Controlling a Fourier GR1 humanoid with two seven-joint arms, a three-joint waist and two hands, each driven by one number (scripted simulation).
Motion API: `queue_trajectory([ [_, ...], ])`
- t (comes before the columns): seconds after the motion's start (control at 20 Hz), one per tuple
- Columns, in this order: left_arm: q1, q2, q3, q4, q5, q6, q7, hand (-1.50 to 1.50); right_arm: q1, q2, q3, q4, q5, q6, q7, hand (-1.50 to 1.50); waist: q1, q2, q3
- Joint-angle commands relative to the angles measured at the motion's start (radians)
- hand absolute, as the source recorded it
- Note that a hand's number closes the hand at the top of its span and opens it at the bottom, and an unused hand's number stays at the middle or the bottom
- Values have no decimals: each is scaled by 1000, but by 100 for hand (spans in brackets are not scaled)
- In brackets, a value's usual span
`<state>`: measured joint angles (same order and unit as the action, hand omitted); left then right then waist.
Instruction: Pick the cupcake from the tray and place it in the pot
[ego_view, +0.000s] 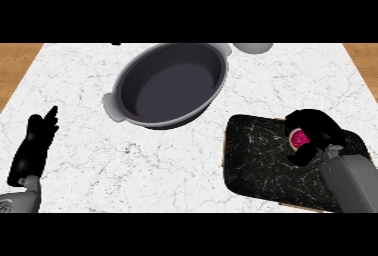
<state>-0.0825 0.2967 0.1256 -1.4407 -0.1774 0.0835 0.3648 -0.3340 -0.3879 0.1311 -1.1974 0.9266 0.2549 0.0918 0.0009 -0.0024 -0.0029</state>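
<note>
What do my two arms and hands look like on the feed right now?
Both forearms are smooth grey cylinders ending in black hands with slim black fingers and a thumb. The left hand is all black, narrow and long, above its grey forearm at the lower left edge. The right hand is black and bulkier, with a short grey wrist piece joining it to its grey forearm. No cables or markings show.

The cupcake (299, 138) is showing only as a small pink patch with a pale rim, sitting over the right part of the tray (255, 160) and mostly hidden by the right hand (319, 134), whose black fingers are curling round it. The tray is lying flat, dark with pale marbling and rounded corners. The pot (171, 85) is standing upright and apart from it, up and to the left: oval, dark grey inside, with pale side handles.
</note>
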Motion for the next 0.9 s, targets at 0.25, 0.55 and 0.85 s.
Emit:
queue_trajectory([
  [0.25,17,11,38,9,20,-40,-32,0,73,85,-5,-170,93,-78,181,150,-10,-2,2],
  [0.55,19,15,55,-14,1,3,38,0,249,311,-6,-234,248,-198,682,150,-76,-25,-4],
  [0.85,22,4,39,-14,2,-8,28,0,271,385,200,-569,483,-219,1011,150,-55,-25,-4],
])
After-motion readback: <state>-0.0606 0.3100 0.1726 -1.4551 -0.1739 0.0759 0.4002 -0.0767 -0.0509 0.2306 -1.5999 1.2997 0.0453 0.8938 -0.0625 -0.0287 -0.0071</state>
